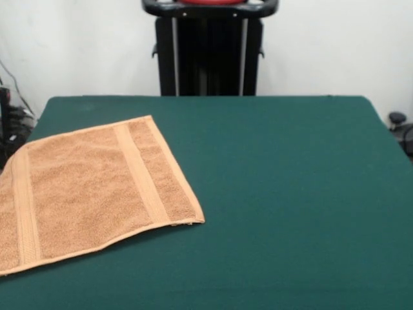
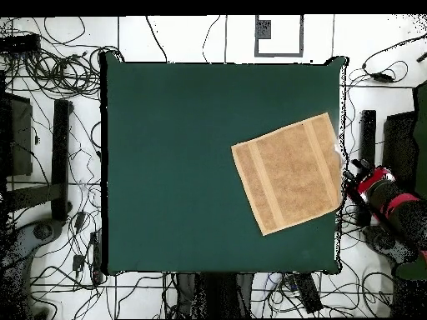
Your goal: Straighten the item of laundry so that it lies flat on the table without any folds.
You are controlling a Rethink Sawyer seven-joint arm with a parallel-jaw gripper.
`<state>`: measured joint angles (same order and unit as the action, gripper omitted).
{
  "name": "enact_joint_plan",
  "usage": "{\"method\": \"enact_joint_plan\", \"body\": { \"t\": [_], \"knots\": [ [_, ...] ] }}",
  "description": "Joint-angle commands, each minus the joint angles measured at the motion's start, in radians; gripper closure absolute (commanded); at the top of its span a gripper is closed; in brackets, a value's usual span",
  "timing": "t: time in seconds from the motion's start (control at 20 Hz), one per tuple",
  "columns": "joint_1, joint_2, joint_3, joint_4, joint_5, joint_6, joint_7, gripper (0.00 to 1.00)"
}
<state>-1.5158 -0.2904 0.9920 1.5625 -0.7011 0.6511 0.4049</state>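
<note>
- The towel is orange-tan terry cloth and lies spread on the table, turned at an angle to the table's edges.
- In the front view it sits at the table's left side, and its left part runs out of the picture; in the overhead view it lies by the right edge, roughly midway along that edge, with one corner reaching the edge.
- Two woven bands cross it, one near each of two opposite edges.
- It looks flat; no fold or doubled layer shows in either view, only a slight waviness along the near hem in the front view.
- No tag, label or writing can be read on the towel.
- The table top is dark green and far wider than the towel.
- The arm, red and black, shows in the overhead view just off the table's right edge, close to the towel's corner.
- The gripper's end can be made out there; it is wide open, but it cannot be told whether it is holding anything.
- Cables lie tangled over the white floor around the table.
</note>
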Motion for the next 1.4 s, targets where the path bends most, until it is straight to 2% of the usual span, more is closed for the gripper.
{"method": "enact_joint_plan", "body": {
  "t": [0.05, 0.15, 0.4, 0.6, 0.9, 1.4],
  "knots": [
    [0.062, 0.002, -0.089, 0.085, -0.009, -0.063, 0.141, 0.0],
    [0.062, -0.002, -0.09, 0.098, 0.005, -0.076, 0.168, 0.0],
    [0.114, -0.065, -0.125, 0.173, 0.023, -0.185, 0.351, 0.0],
    [0.155, -0.101, -0.162, 0.211, 0.067, -0.245, 0.422, 0.0],
    [0.206, -0.112, -0.228, 0.238, 0.122, -0.335, 0.449, 0.0],
    [0.276, -0.15, -0.291, 0.258, 0.191, -0.387, 0.489, 0.0]
  ]
}}
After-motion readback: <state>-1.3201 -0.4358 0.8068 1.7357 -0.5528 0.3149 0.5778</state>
